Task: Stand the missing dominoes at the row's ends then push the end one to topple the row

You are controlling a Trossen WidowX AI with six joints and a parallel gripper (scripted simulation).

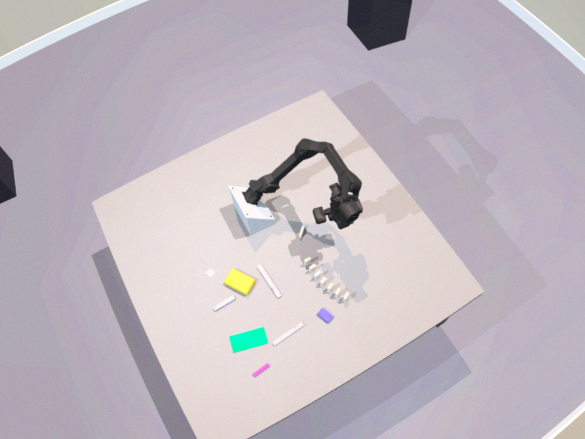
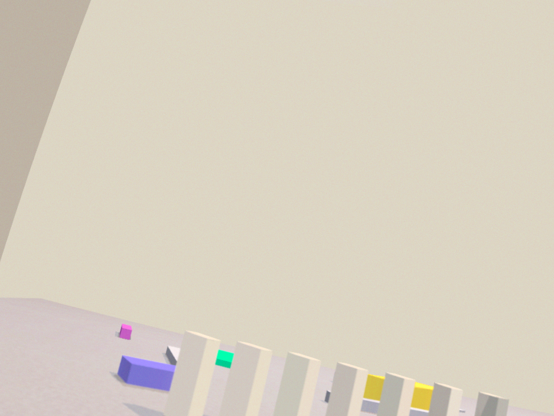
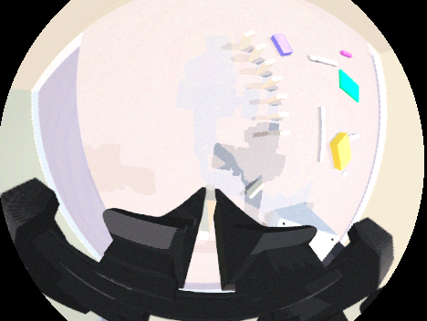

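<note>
Top view: one square table (image 1: 179,226) (image 2: 53,349) (image 3: 151,105), its surface pale pinkish-grey and matt. One floor (image 1: 94,118) (image 3: 59,105), mauve-grey, faintly banded, crossed by soft shadows of table and arm; pale blue edging at its border. Two black blocks (image 1: 379,21) (image 1: 5,177), one at the top edge, one at the left. One black arm (image 1: 285,166) on a white base (image 1: 259,212). One row of seven standing dominoes (image 1: 323,282) (image 2: 293,380) (image 3: 272,100), slightly curved. One lone domino (image 1: 302,231) (image 3: 255,188), apart from the row, on the side toward the base. Also on the table: yellow block (image 1: 239,282) (image 2: 374,387) (image 3: 340,151), green piece (image 1: 248,340) (image 2: 224,358) (image 3: 348,86), violet block (image 1: 325,315) (image 2: 149,373) (image 3: 282,45), magenta bar (image 1: 261,370) (image 2: 125,331) (image 3: 346,54).

Exterior view: one plain cream wall (image 2: 290,156), filling most of the frame; darker beige strip at left. Upright dominoes along the foot, lower ends cut off by the frame.

Wrist view: one black gripper (image 1: 330,212) (image 3: 209,192), fingers closed on a cream domino (image 3: 212,210), which is partly hidden between them. Table tinted pink, with grey-blue shadows; black surround outside the round field.
</note>
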